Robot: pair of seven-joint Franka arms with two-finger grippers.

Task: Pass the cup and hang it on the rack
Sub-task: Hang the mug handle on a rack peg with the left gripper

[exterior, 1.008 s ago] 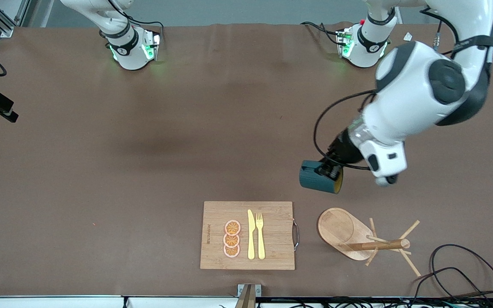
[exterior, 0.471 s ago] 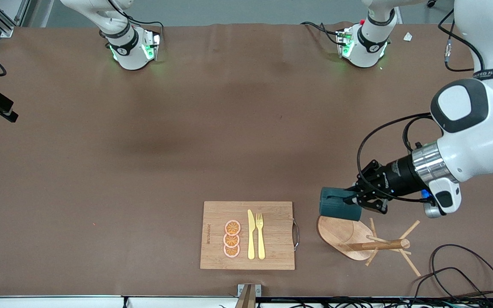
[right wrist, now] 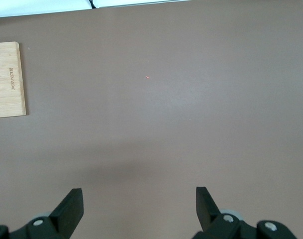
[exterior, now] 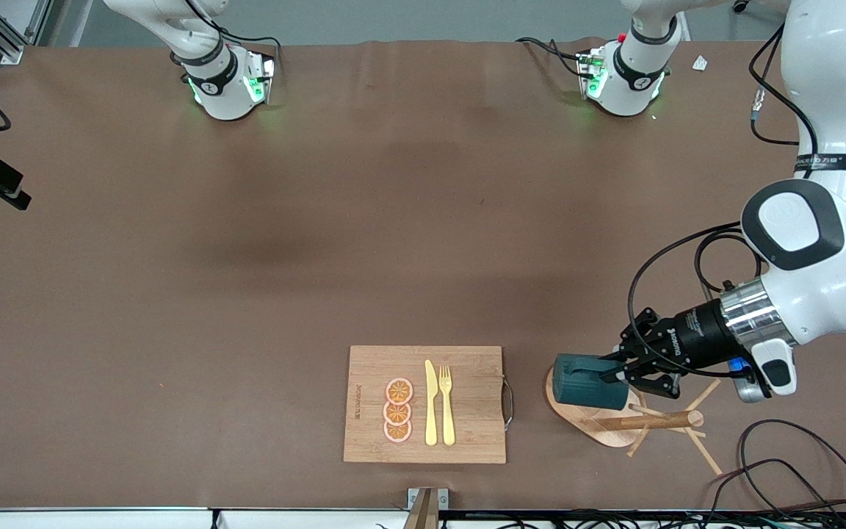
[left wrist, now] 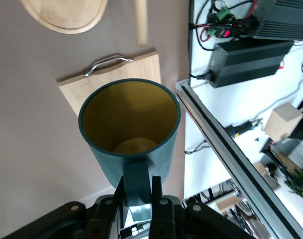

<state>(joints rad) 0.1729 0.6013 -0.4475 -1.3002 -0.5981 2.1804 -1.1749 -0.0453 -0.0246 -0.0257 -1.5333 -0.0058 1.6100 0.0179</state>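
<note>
The dark teal cup lies on its side in the air over the oval base of the wooden rack. My left gripper is shut on the cup's small handle. In the left wrist view the handle sits between the fingers of the left gripper, and the cup's yellow inside faces the camera. The rack's base and post show past the cup. My right gripper is open and empty over bare table; its fingers show at the left edge of the front view.
A bamboo cutting board with a yellow knife, a fork and orange slices lies beside the rack, toward the right arm's end. It also shows in the left wrist view. Black cables lie near the table's front edge by the rack.
My left arm has carried the cup from over bare table toward the front camera. The cup is now over the rack's base. The rack and board have not moved.
</note>
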